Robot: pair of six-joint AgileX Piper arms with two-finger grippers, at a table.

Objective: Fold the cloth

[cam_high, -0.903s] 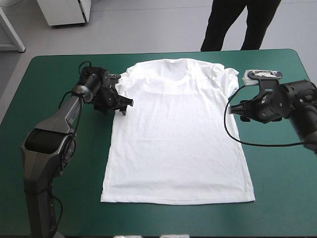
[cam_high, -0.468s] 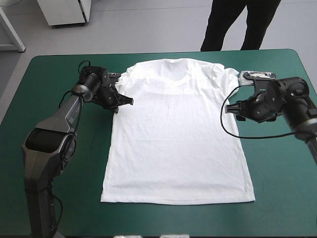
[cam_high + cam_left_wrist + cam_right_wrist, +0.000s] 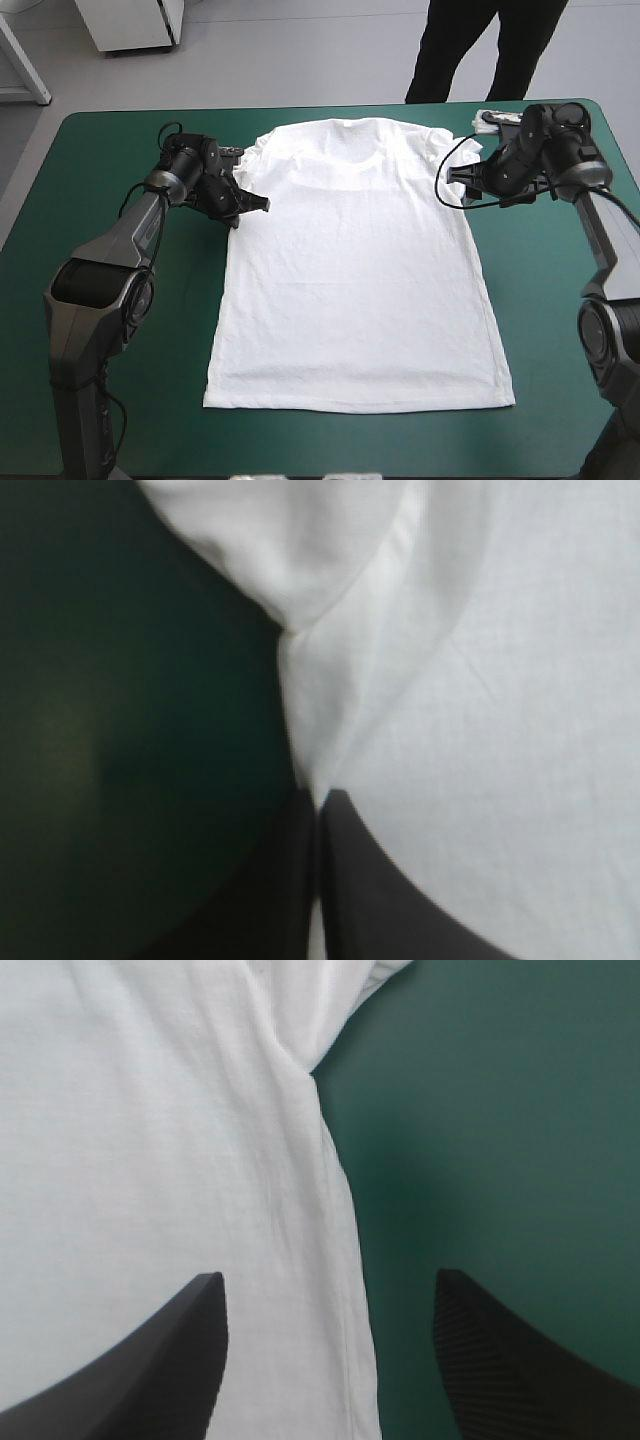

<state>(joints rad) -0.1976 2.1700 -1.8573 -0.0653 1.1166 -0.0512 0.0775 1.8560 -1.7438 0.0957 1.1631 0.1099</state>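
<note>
Arms come in from both sides toward the sleeve end of the white short-sleeved T-shirt. It lies spread flat in the middle of the table's teal-green cover, collar toward the far edge and hem toward the near one.

The left arm stretches forward along the table's left side, its wrist turned inward to the shirt's armpit on that side. The left gripper has its two broad black fingers pressed together in a point. A thin sliver of white fabric is caught between them where sleeve and side seam meet, and the cloth puckers into a ridge just ahead of the tips.

The right arm runs up the table's right edge and bends inward near the far right corner. The right gripper hangs by the shirt's other armpit with its fingers spread wide. One is above the white cloth and the other above bare cover, with the shirt's side edge running between them. It holds nothing; the tips do not touch down.
</note>
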